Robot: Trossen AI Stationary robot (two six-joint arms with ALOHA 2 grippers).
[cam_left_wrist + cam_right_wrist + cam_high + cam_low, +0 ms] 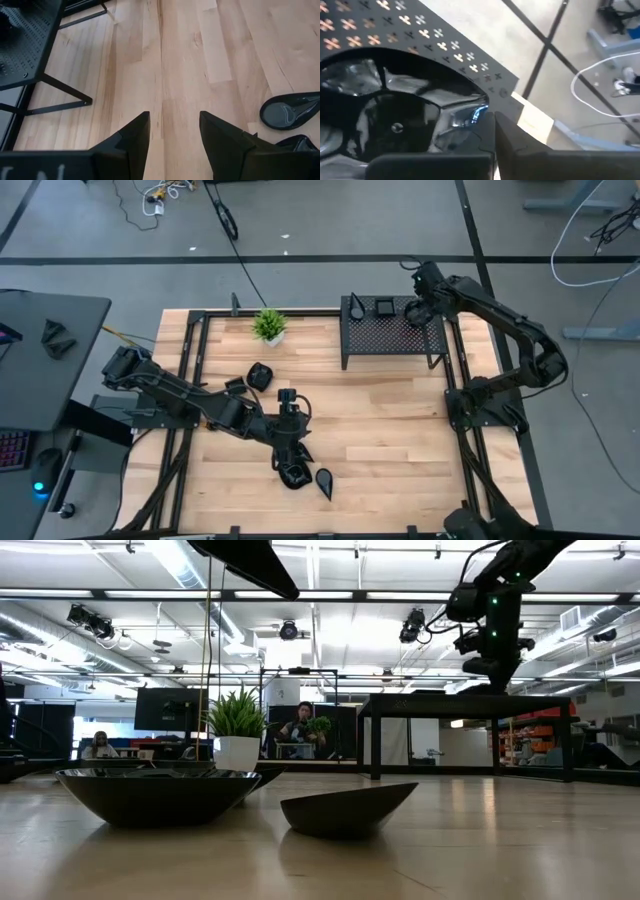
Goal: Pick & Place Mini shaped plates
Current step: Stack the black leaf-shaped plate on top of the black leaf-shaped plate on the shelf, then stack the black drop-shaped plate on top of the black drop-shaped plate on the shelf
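the mini shaped plates are split between two areas. on the black perforated rack [392, 330] at the far side of the table [400, 440], a teardrop plate [356, 307] lies at the left end, a square plate [384, 308] just beside it, and a rounded plate [416, 311] toward the right end. on the bare wood near the table's front, a rounded plate [294, 476] lies under the left arm's tip, with a teardrop plate [325, 481] just beside it on the right. a further small black plate [260, 375] sits nearer the middle, below the green potted plant [268, 326].

the right gripper [418, 308] is over the rack at the rounded plate. in the right wrist view its fingers [520, 145] are fully closed, with the glossy plate [395, 120] lying against them on the perforated surface; whether the rim is pinched between them cannot be told.

the left gripper [172, 135] hangs above the bare wood near the front plates. its fingers stand apart with nothing between them; the teardrop plate [290, 111] lies off to one side.

in the low view, two plates [155, 795] [345, 810] rest on the table in the foreground, and a person [300, 730] sits in the room behind.
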